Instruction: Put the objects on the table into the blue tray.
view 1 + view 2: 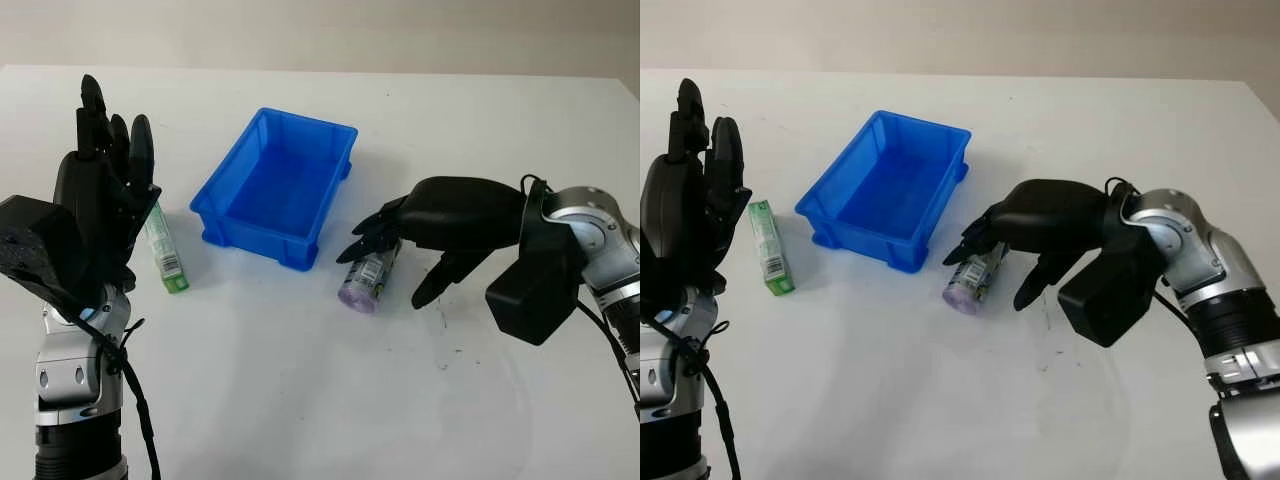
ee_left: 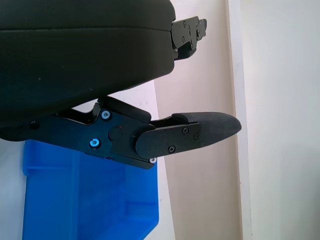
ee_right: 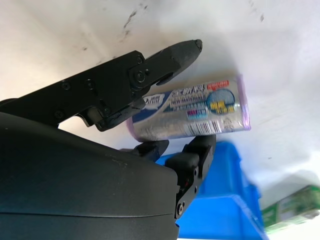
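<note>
Lying on its side on the white table [image 1: 300, 400], the purple roll [image 1: 366, 280] has its long axis running from the near-left to the far-right, its round end face turned toward the robot and slightly left, its far end tucked under the right hand [image 1: 400, 235]. It sits just beside the near right corner of the blue tray [image 1: 275, 185], close to it without clearly touching. In the right wrist view the roll [image 3: 192, 112] carries a silver and blue printed label.

The right hand comes in from the right, palm down, forearm roughly level above the table, still partly open, with its fingers [image 3: 165, 57] reaching over the roll's far end: the thumb hangs well apart to the right, so the roll is not yet bracketed between them. Whether the fingers touch it cannot be told; the roll lies on the table surface.

The green box [image 1: 768, 246] lies flat to the left of the tray, long axis running near to far, well apart from the roll.

The left hand [image 1: 105, 170] is raised upright at the left, open, holding nothing, fingers pointing up, in front of the green box in the left eye view.
</note>
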`<control>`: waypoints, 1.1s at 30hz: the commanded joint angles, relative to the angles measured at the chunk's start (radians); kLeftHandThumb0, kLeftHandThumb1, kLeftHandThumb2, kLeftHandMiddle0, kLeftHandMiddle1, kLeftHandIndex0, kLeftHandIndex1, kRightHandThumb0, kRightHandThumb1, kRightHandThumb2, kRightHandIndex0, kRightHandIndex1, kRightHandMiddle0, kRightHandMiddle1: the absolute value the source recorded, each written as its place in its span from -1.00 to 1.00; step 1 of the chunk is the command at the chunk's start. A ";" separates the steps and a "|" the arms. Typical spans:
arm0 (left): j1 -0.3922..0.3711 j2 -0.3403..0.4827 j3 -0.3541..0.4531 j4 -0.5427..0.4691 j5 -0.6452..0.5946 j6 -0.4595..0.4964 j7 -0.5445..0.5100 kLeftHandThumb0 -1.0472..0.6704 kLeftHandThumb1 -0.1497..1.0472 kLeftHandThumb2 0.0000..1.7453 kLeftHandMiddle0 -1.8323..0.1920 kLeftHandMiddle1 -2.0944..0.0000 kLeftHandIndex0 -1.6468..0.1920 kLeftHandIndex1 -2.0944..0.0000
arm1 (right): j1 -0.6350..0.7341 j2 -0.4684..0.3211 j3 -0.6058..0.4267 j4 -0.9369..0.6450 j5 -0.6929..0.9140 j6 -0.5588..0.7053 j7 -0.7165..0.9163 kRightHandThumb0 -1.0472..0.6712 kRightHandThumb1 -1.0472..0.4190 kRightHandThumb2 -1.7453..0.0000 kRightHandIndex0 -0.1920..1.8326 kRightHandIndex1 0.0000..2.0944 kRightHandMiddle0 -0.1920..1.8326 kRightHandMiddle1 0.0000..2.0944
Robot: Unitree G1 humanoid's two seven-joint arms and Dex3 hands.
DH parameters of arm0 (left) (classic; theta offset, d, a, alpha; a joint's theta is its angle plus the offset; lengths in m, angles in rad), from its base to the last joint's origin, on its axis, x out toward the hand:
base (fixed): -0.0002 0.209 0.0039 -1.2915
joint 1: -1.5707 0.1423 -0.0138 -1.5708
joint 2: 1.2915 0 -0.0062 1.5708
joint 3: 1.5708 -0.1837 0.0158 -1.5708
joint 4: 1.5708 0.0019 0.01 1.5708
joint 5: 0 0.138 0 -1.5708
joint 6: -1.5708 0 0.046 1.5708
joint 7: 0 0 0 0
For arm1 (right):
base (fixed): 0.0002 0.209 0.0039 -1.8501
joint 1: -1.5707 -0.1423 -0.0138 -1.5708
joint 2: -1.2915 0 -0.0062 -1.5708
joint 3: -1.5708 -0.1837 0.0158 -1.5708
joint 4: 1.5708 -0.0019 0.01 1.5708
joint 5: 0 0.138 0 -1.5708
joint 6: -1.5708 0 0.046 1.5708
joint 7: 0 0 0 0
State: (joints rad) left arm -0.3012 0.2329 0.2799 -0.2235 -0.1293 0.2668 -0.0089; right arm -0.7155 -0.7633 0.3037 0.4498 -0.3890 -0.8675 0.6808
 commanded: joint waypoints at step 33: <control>-0.008 0.018 0.004 0.003 -0.002 -0.006 -0.011 -0.62 1.00 -0.39 0.95 0.95 0.99 0.96 | -0.092 0.045 0.051 0.285 -0.332 -0.312 -0.746 -0.34 -1.00 0.91 -0.21 0.85 -0.36 0.92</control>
State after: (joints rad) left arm -0.3017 0.2420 0.2792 -0.2188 -0.1273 0.2668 -0.0164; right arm -0.7707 -0.7208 0.3810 0.7570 -0.7634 -1.1830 -0.0762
